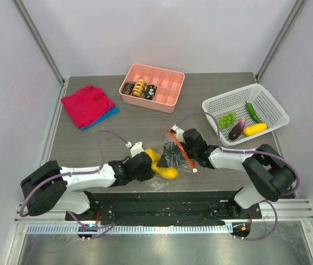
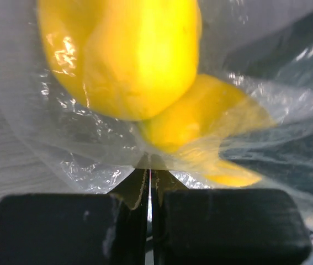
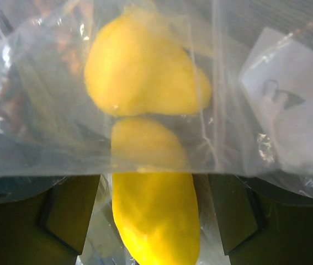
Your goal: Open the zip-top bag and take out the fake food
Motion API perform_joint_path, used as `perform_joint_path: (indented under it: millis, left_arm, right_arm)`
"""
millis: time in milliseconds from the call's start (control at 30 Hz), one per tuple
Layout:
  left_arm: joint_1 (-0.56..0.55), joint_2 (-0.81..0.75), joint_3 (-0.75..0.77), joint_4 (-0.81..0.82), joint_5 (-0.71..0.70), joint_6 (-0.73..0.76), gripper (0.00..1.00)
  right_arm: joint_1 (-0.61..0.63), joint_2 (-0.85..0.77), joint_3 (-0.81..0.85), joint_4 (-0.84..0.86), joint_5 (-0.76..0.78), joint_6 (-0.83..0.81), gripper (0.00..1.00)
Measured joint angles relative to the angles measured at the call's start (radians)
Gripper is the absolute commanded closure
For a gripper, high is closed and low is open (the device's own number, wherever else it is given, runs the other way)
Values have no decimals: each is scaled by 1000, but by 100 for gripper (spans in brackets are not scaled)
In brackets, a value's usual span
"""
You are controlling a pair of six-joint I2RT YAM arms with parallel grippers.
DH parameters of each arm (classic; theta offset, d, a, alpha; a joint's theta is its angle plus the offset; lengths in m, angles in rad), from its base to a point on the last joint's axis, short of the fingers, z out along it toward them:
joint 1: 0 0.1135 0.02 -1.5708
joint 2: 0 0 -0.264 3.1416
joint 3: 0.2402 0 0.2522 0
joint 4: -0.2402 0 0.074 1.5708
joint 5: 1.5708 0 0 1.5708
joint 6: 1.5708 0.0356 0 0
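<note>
The left gripper (image 2: 149, 178) is clamped fully shut on a fold of the zip-top bag (image 2: 73, 138). It pinches only the clear film just below two yellow pieces (image 2: 139, 61) of fake food that press against the plastic from inside. A grip like that looks meant to anchor the closed end so the bag cannot slide along the surface (image 1: 84, 152) while the other arm works. The right gripper (image 3: 155, 221) has its jaws wide apart, one finger on each side of a long yellow piece (image 3: 155, 215). A sliver of gap shows on both sides, so it straddles the fruit without having hold of it. From above it reaches in at the mouth end, beside the orange-red zipper strip (image 1: 182, 150), which curls up and apart, so the bag appears already open. The bag lies between the two arms, near the front of the surface. Well off to the right, a white basket (image 1: 272, 105) holds grapes (image 1: 227, 118), an eggplant (image 1: 237, 130), a green long vegetable (image 1: 252, 112) and another yellow fruit (image 1: 255, 128), seemingly the drop-off for what comes out.
</note>
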Motion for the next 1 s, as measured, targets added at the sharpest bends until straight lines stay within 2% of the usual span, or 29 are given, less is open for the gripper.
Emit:
perform_joint_path:
  millis: [200, 333, 367, 600, 633, 733, 833, 1000]
  left_arm:
    - [43, 62, 67, -5, -21, 26, 100]
    - [51, 111, 116, -6, -28, 45, 100]
    - [54, 119, 124, -6, -30, 50, 100]
    - [68, 134, 154, -34, -50, 87, 100]
    - [69, 133, 160, -41, -56, 95, 99]
    - [69, 116, 163, -62, -68, 105, 94]
    - [69, 70, 156, -80, -68, 104, 90]
    - [69, -1, 104, -79, -67, 87, 88]
  right_arm:
    - [-1, 0, -6, -34, -15, -27, 20]
    - [-1, 0, -10, -43, -19, -31, 27]
    - [-1, 0, -12, -43, -19, -31, 32]
    - [-2, 1, -19, -37, -16, -12, 51]
    - [-2, 2, -19, -37, -12, -3, 61]
    - [-2, 6, -14, -44, 7, 23, 79]
    - [-2, 5, 16, -91, 54, 35, 91]
    - [-1, -24, 92, -217, 139, 35, 99]
